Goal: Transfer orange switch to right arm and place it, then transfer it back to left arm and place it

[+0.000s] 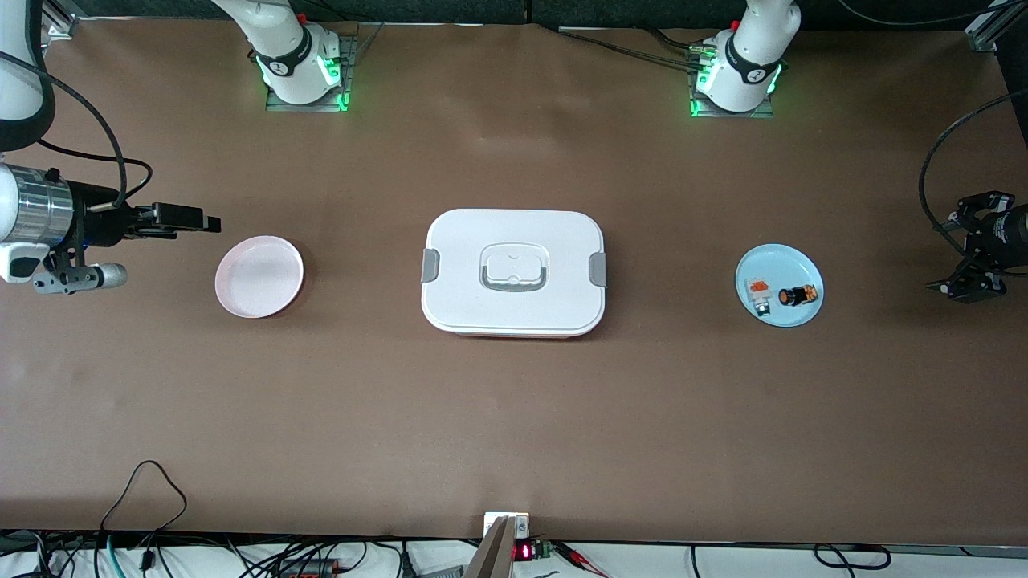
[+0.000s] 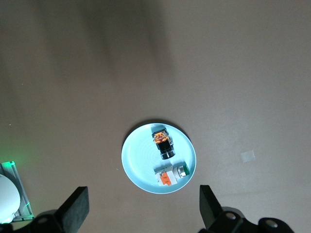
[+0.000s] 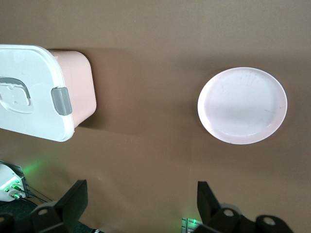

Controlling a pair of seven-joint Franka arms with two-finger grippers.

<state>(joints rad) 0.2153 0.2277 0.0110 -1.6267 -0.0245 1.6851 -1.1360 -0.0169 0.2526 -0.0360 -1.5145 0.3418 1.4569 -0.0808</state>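
- The box point(image 1: 514, 273) sits mid-table, lid on, between my two plates.
- My right gripper point(image 3: 141, 206) waits released, high near the pink plate point(image 1: 259, 276) at the right arm's end.
- My left gripper point(image 2: 143, 211) hangs released near the blue plate point(image 1: 779, 258).
- The orange switch point(image 1: 795, 296) lies on that blue plate, beside a small white block point(image 1: 760, 295).

Front view: high, looks down on whole counter point(image 1: 514, 417), arm bases along top edge. Left wrist view: looks straight down on blue plate point(image 2: 141, 170). Right wrist view: down on pink plate point(image 3: 243, 106), box point(image 3: 34, 92) at frame's left edge. All three things shared with front view.
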